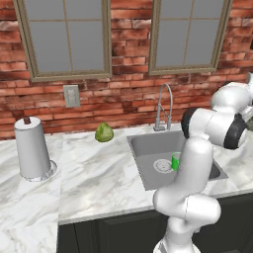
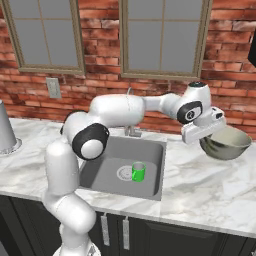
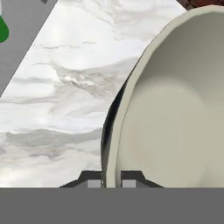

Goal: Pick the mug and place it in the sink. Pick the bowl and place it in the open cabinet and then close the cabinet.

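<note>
Inspection at the bowl pick. The mug (image 2: 138, 171) stands upright in the sink (image 2: 107, 167), beside the drain, so I judge that part of the task complete. The bowl (image 2: 227, 143) sits on the marble bench (image 2: 200, 195) to the right of the sink, near the brick wall.

My gripper (image 3: 111, 179) is clamped shut on the bowl's near rim: in the hand view one finger sits outside the wall and the other inside, with the thin cream edge between them. From the right base view I cannot say for certain whether the bowl rests on the bench or is already just clear of it.

Findings for the step in hand: a rim pinch on a wide, deep bowl puts the weight well off to one side of my grip, so the bowl is likely to swing or slip if I move abruptly. I recommend a slow, straight lift, keeping the wrist steady and the bowl level, and confirming that the rim does not slide between the fingers before carrying it toward the cabinet.
</note>
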### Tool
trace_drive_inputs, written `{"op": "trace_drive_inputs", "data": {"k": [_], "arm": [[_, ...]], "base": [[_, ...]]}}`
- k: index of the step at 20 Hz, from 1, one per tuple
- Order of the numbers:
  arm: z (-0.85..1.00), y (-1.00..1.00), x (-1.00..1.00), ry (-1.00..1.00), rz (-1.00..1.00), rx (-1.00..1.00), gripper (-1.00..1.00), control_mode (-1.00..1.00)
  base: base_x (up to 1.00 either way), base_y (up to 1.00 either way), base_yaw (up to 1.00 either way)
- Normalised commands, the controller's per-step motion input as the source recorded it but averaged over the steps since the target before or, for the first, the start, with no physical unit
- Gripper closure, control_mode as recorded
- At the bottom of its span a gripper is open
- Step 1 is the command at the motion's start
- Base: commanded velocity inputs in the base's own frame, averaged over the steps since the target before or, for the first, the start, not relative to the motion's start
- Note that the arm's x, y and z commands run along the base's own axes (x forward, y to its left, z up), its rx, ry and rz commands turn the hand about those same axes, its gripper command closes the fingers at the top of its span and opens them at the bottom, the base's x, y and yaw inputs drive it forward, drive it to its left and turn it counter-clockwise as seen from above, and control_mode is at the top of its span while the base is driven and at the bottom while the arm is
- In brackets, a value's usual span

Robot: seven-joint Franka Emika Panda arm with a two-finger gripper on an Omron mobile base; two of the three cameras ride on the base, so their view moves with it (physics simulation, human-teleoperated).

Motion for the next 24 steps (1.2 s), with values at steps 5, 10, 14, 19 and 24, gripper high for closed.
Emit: {"op": "trace_drive_inputs", "data": {"k": [5, 10, 14, 19, 24], "arm": [[0.75, 1.00, -0.90, 0.00, 0.19, -0.23, 1.00, -1.00], [0.76, 0.99, -0.97, 0.00, 0.09, -0.04, 1.00, -1.00], [0.79, 0.96, -0.80, 0.00, 0.04, 0.00, 1.00, -1.00], [0.84, 0.75, -0.50, 0.00, 0.00, 0.12, 1.00, -1.00], [0.27, 0.73, -0.34, 0.00, 0.00, 0.11, 1.00, -1.00]], "base": [[0.00, 0.00, 0.00], [0.00, 0.00, 0.00], [0.00, 0.00, 0.00], [0.00, 0.00, 0.00], [0.00, 0.00, 0.00]]}}
